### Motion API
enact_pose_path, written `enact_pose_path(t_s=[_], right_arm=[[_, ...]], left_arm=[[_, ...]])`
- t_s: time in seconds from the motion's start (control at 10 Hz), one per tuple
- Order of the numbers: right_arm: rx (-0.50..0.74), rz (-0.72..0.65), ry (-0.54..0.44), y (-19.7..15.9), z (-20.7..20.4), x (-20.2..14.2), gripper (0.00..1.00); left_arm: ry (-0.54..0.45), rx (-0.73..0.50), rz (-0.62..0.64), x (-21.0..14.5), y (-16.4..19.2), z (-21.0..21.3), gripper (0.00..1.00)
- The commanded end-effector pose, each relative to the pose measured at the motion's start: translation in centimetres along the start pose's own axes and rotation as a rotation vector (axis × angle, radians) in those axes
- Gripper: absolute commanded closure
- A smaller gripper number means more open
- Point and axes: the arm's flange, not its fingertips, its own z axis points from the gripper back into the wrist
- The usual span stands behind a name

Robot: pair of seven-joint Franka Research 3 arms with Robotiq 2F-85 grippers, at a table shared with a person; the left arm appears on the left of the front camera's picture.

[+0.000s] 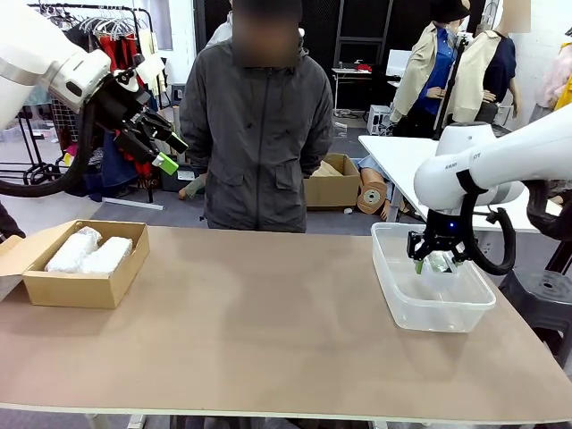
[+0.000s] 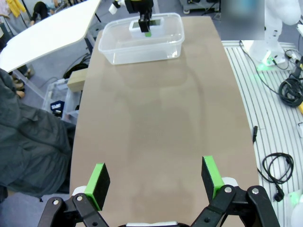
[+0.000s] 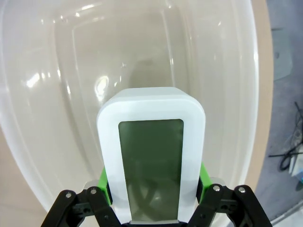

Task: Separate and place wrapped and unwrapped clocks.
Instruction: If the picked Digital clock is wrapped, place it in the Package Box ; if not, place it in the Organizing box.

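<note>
Two wrapped clocks (image 1: pixel 88 253), lumpy bundles in white plastic, lie side by side in the cardboard box (image 1: pixel 80 286) at the table's left. The unwrapped clock (image 3: pixel 151 165), white with a grey-green screen, is held by my right gripper (image 3: pixel 152 191), which is shut on its sides well above the floor of the clear plastic bin (image 3: pixel 57 94). From the front, that right gripper (image 1: pixel 438 261) hangs inside the bin (image 1: pixel 433 308) at the table's right. My left gripper (image 1: pixel 161 143) is raised high above the table's left side, open; its green pads (image 2: pixel 99 182) stand wide apart with nothing between them.
A person in a grey jacket (image 1: pixel 257 143) stands at the far edge, hands down. The brown tabletop (image 1: pixel 268 313) stretches bare between box and bin. In the left wrist view, cables (image 2: pixel 277 168) lie on the floor beside the table.
</note>
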Motion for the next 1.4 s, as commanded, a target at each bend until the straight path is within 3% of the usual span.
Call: enact_pose_path(t_s=[0.0,0.3,1.3], right_arm=[[-0.018,0.009,-0.063,-0.4,-0.3,0.6,1.00],[0.004,0.017,-0.104,0.1,-1.1,1.0,1.00],[0.013,0.038,-0.019,0.0,-5.2,0.1,1.00]], left_arm=[[0.013,-0.001,-0.008,-0.1,-0.1,0.1,0.00],[0.013,-0.001,-0.008,-0.1,-0.1,0.1,0.00],[0.013,-0.001,-0.008,-0.1,-0.1,0.1,0.00]])
